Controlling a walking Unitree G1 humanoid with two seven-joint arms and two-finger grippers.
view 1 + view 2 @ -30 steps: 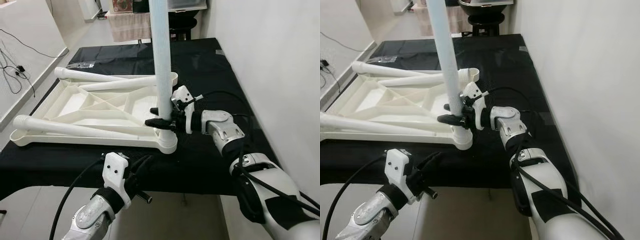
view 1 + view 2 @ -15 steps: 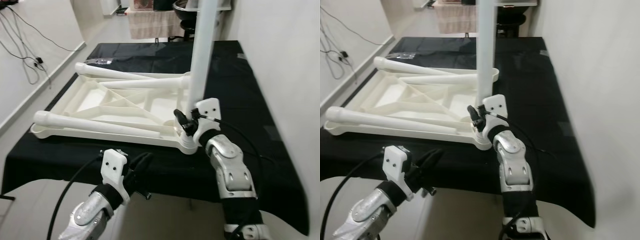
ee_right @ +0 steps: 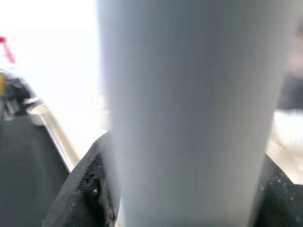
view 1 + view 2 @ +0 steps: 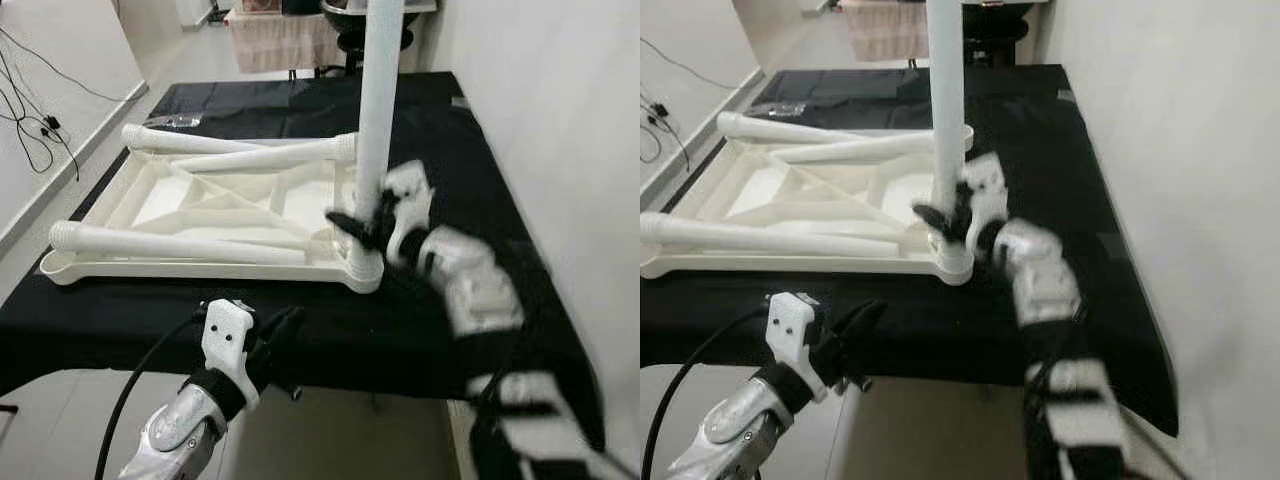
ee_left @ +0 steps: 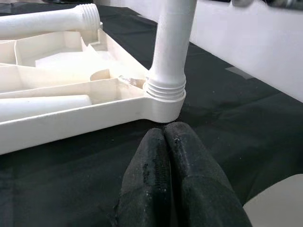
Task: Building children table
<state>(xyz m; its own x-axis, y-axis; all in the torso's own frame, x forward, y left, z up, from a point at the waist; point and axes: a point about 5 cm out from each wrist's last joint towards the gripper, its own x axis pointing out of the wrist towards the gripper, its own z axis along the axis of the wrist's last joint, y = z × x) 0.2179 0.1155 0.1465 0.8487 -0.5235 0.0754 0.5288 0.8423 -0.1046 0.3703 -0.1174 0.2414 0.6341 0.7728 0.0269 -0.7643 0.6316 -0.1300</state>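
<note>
1. On the black-covered bench (image 4: 200, 330) lies an upturned white tabletop (image 4: 150, 215), underside up, with three loose white legs (image 4: 170, 243) resting across its ribs.
2. At the bench's near edge is the left gripper (image 4: 278, 335), its black fingers (image 5: 163, 175) pressed together, pointing at the near corner socket.
3. At that near corner stands an upright white leg (image 4: 378, 110), its threaded end seated in the socket (image 5: 163, 97).
4. Beside it, the blurred right gripper (image 4: 362, 225) pinches the upright leg just above the socket, fingers on either side.
</note>
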